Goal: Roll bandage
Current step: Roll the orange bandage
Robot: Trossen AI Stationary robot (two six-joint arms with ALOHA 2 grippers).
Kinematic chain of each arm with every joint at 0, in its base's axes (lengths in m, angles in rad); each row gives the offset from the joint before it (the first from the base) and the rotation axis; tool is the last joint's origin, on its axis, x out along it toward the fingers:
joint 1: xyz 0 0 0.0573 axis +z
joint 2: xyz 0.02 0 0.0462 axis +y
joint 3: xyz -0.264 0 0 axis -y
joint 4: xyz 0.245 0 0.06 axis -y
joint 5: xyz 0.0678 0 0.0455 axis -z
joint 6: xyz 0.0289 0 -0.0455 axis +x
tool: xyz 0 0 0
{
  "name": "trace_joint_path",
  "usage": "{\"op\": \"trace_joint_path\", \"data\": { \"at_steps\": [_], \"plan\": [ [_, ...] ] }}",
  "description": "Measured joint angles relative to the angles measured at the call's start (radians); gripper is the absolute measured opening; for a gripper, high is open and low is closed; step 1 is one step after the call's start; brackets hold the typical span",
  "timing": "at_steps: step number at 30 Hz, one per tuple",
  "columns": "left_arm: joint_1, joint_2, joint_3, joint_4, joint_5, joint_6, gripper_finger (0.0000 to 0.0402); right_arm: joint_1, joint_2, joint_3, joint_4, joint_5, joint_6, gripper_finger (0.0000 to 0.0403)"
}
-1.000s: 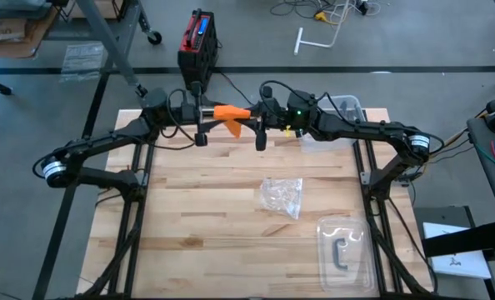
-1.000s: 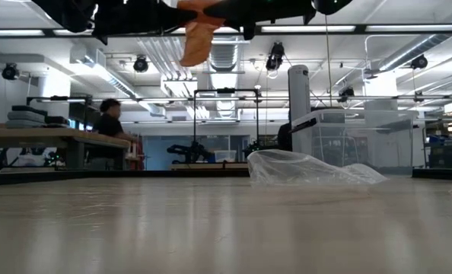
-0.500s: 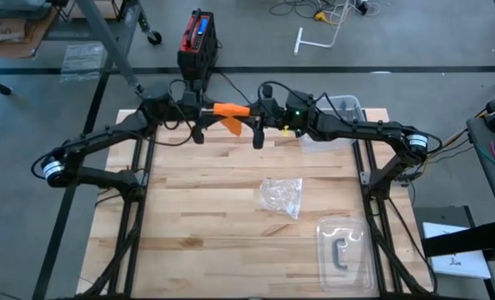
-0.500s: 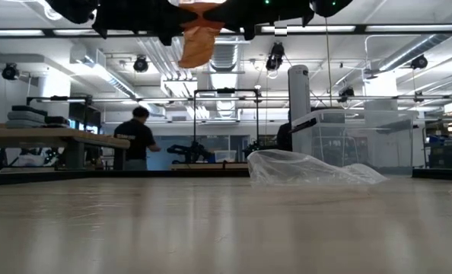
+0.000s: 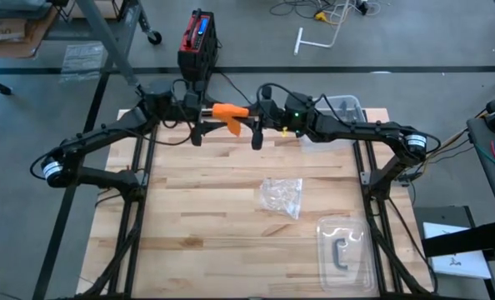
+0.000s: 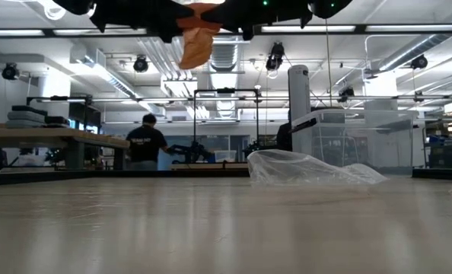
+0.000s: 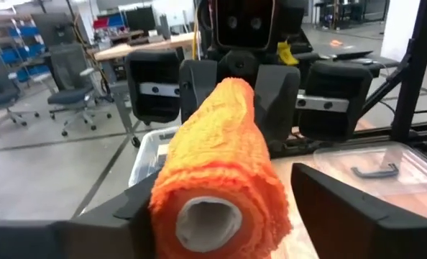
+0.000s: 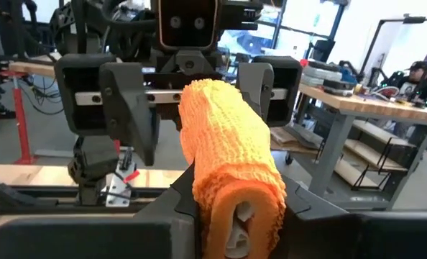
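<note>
Bandage roll held in mid-air between both grippers, nearly wound.

Nearest lie a clear tray (image 5: 345,252) and plastic wrapper (image 5: 282,197) on the table (image 5: 197,217); beyond, high over its far edge, the bandage (image 5: 228,111) looks mostly rolled, a short tail hanging. Right gripper (image 8: 235,205) clamps one end; left gripper (image 7: 217,216) stands released around the other. Plenty of free room below.
</note>
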Motion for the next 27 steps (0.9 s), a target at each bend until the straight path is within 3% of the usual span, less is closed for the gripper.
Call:
{"op": "trace_joint_path", "data": {
  "at_steps": [4, 8, 16, 21, 27],
  "plan": [
    [0.000, 0.000, 0.004, 0.037, -0.003, -0.051, 0.0289, 0.000, 0.005, 0.000, 0.018, 0.019, 0.000, 0.0075],
    [0.000, 0.001, 0.011, 0.043, -0.010, -0.128, 0.0271, 0.000, 0.006, 0.001, 0.020, 0.032, -0.001, 0.0079],
    [0.002, 0.001, 0.011, 0.050, -0.058, -0.185, 0.0127, 0.000, 0.006, 0.001, 0.018, 0.028, 0.019, 0.0082],
    [0.027, 0.001, 0.011, 0.070, -0.055, -0.184, 0.0054, 0.002, 0.005, 0.002, 0.017, -0.002, 0.077, 0.0136],
    [0.080, 0.000, 0.012, 0.078, 0.016, -0.114, 0.0071, 0.002, -0.022, 0.002, -0.029, -0.025, 0.123, 0.0232]
  ]
}}
